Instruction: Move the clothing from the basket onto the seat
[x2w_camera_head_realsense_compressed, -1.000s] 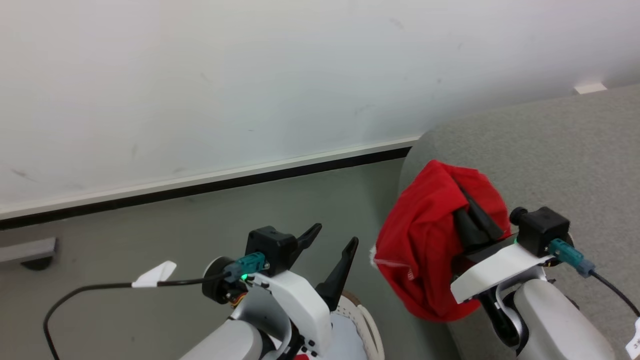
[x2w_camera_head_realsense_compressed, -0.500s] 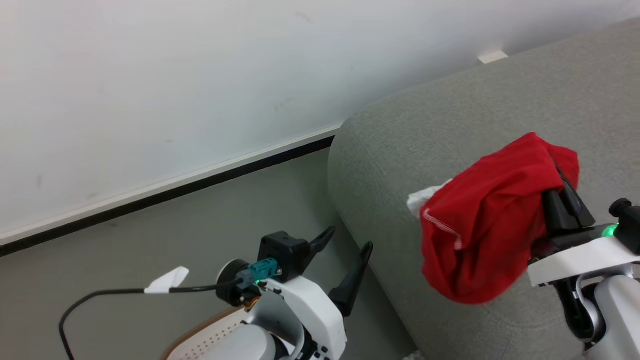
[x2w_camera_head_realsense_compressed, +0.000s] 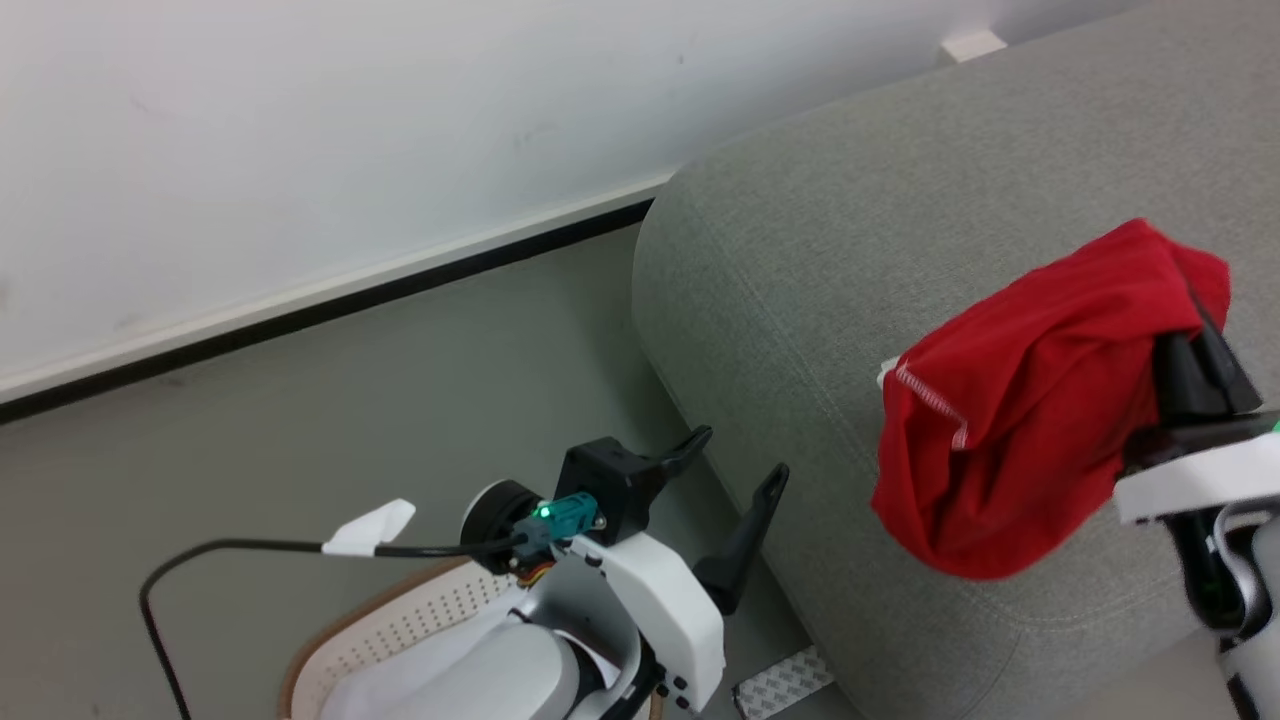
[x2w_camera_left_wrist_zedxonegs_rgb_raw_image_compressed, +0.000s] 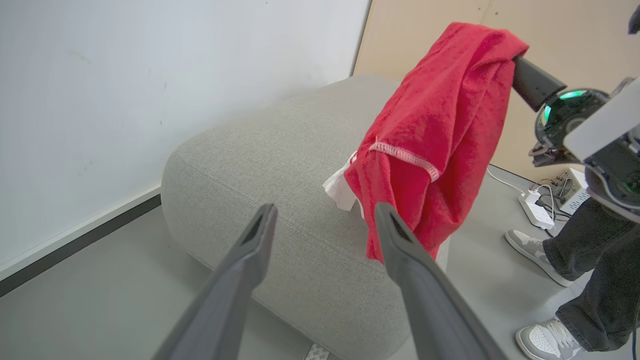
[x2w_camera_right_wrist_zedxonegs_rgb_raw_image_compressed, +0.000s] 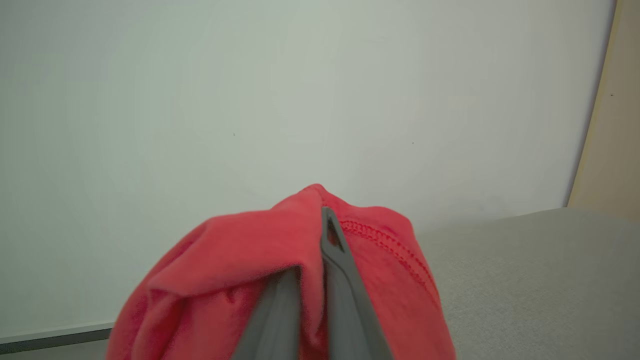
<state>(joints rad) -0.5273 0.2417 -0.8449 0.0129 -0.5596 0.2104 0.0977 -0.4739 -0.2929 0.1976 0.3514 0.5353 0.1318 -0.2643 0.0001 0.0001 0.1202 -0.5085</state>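
1. In the head view, the right tool (x2w_camera_head_realsense_compressed: 1200, 345) is clamped on the red clothing (x2w_camera_head_realsense_compressed: 1020, 420), which hangs over the grey seat (x2w_camera_head_realsense_compressed: 850, 250). The left tool (x2w_camera_head_realsense_compressed: 742, 452) gapes empty near the basket (x2w_camera_head_realsense_compressed: 400, 620).
2. In the left wrist view, its fingers (x2w_camera_left_wrist_zedxonegs_rgb_raw_image_compressed: 250, 260) stand wide apart, with the clothing dangling beyond.
3. In the right wrist view, closed fingers (x2w_camera_right_wrist_zedxonegs_rgb_raw_image_compressed: 345, 280) pinch the fabric.

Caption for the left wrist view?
Open left gripper faces red fabric garment hanging from right gripper over grey woven seat.
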